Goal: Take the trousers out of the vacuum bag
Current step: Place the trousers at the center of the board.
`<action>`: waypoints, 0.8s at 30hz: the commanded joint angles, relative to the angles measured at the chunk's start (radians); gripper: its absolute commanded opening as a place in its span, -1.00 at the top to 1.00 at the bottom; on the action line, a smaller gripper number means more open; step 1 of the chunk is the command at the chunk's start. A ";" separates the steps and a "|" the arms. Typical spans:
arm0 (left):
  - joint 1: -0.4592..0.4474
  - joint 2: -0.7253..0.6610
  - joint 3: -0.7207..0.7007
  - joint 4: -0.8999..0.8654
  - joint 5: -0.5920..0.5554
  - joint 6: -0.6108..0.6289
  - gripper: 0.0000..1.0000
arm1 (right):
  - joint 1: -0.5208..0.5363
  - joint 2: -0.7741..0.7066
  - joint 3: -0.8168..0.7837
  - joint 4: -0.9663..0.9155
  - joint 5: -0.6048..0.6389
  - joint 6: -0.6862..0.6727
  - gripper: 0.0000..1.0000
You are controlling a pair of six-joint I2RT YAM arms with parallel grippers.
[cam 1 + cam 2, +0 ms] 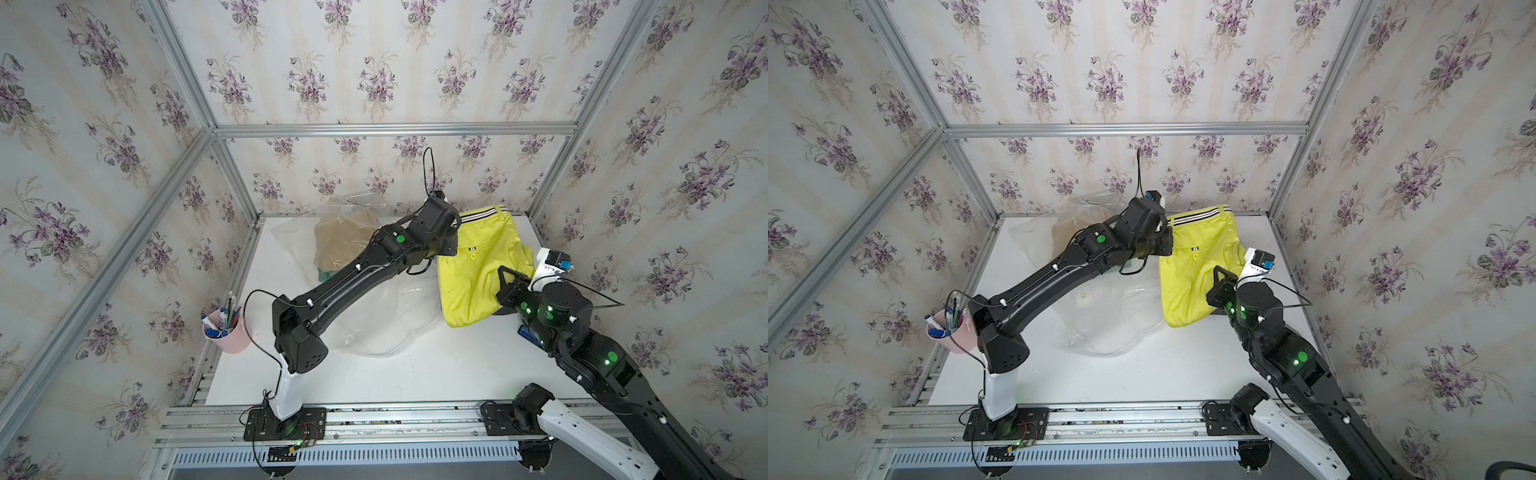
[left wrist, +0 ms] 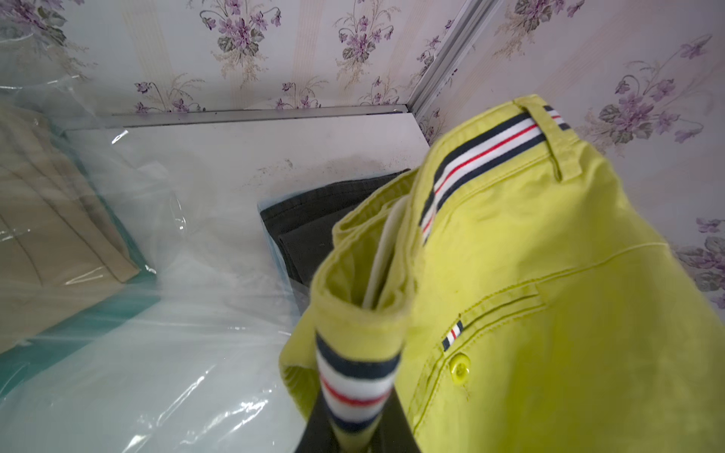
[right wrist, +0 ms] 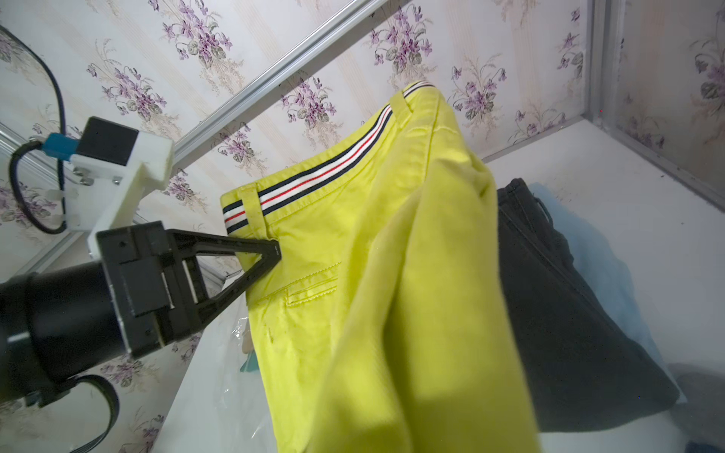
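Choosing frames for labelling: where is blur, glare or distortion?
Left wrist view: the yellow-green trousers go soft at the nearest waistband; glare streaks the vacuum bag. Right wrist view: near fold blurred, left gripper sharp. In both top views: evenly lit, walls splayed by the wide lens.

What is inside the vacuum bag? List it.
Inside the vacuum bag: tan trousers lying on teal green trousers. Whether anything lies beneath those two cannot be seen, because their cloth covers it.

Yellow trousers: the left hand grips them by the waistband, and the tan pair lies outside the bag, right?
No: the left wrist view shows the tan pair inside the vacuum bag. The left hand does grip the yellow trousers by the waistband.
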 commanded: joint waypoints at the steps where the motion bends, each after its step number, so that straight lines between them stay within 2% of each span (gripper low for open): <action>1: 0.031 0.075 0.096 0.056 0.086 0.032 0.95 | -0.012 0.039 0.019 0.130 0.050 -0.080 1.00; 6: 0.078 0.189 0.231 0.092 0.156 0.013 0.94 | -0.080 0.113 0.028 0.174 -0.009 -0.115 1.00; 13: 0.119 0.271 0.277 0.166 0.214 -0.006 0.90 | -0.337 0.184 0.011 0.219 -0.244 -0.097 1.00; 17: 0.129 0.330 0.281 0.203 0.245 0.008 0.88 | -0.434 0.213 -0.053 0.266 -0.374 -0.053 1.00; 24: 0.156 0.423 0.313 0.256 0.279 -0.018 0.87 | -0.576 0.265 -0.190 0.364 -0.482 0.013 1.00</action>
